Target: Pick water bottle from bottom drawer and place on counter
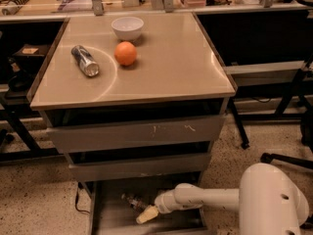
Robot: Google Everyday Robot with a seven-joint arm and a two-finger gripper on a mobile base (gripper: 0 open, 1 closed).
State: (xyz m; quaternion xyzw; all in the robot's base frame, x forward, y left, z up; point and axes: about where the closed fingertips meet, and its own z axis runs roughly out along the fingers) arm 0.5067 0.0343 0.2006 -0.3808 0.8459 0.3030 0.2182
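Gripper [146,214] low over the drawer [115,223] floor, its pale tip pointing toward 8 o'clock; whether it is clenched, released or holding anything cannot be told; arm [210,199] runs from it toward 3 o'clock to the white body [271,199]. Bottle [132,201] lies on its side on the drawer floor just at 11 o'clock of the gripper, long axis roughly from 10 to 4 o'clock; which end carries the cap cannot be told, nor whether the gripper touches it. Two shut drawer fronts stand above at 12 o'clock, the upper one [122,133] scratched white; counter [171,67] tops them; on it a can [85,60] lies at the 9 o'clock side, axis from 11 to 5 o'clock; an orange [125,53] just at its 3 o'clock; a white bowl [127,27] at 12 o'clock of the orange.
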